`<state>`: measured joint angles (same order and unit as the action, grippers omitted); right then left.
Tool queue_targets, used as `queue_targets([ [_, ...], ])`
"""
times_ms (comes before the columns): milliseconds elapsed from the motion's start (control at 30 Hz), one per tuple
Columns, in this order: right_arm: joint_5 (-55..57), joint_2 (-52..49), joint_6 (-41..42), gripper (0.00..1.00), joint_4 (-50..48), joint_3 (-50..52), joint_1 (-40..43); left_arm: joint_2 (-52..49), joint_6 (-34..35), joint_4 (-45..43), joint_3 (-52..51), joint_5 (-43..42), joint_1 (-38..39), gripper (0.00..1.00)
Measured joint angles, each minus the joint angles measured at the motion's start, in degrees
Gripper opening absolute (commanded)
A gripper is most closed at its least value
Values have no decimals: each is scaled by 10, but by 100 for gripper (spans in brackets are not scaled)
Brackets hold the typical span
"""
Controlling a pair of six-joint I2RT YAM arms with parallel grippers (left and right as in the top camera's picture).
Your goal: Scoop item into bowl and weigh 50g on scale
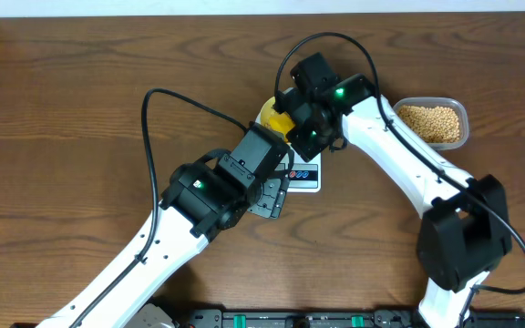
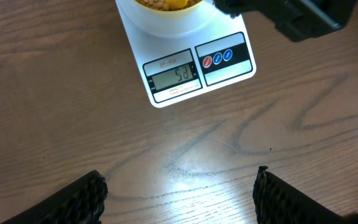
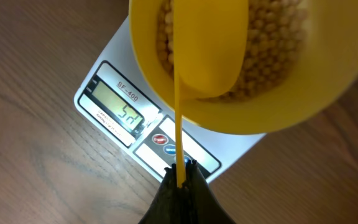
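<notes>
The white scale [image 2: 191,68] lies on the table, and its display [image 3: 122,107] shows digits that look like 50. On it stands the white bowl, yellow inside [image 3: 263,115], filled with beige beans [image 3: 272,43]. A yellow scoop [image 3: 211,59] rests inside the bowl on the beans. My right gripper [image 3: 180,167] is shut on the scoop's thin handle [image 3: 178,124], just above the scale's buttons. My left gripper [image 2: 179,180] is open over bare wood in front of the scale, holding nothing. From overhead, the bowl [image 1: 268,110] is mostly hidden by the right gripper [image 1: 301,129].
A clear tub of beans [image 1: 433,123] stands at the right, behind the right arm. The left gripper [image 1: 272,196] hovers beside the scale [image 1: 305,176]. The two arms cross the middle of the wooden table [image 1: 80,109].
</notes>
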<state>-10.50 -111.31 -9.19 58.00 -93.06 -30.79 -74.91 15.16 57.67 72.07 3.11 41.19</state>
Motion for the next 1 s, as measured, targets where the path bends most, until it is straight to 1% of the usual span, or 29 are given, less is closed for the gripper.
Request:
queue_targets([
  [633,-16,-15,26,1,-10,0,3,0,0,0,0,0,0,78],
  [1000,-94,-15,57,1,-15,0,64,0,0,0,0,0,0,78],
])
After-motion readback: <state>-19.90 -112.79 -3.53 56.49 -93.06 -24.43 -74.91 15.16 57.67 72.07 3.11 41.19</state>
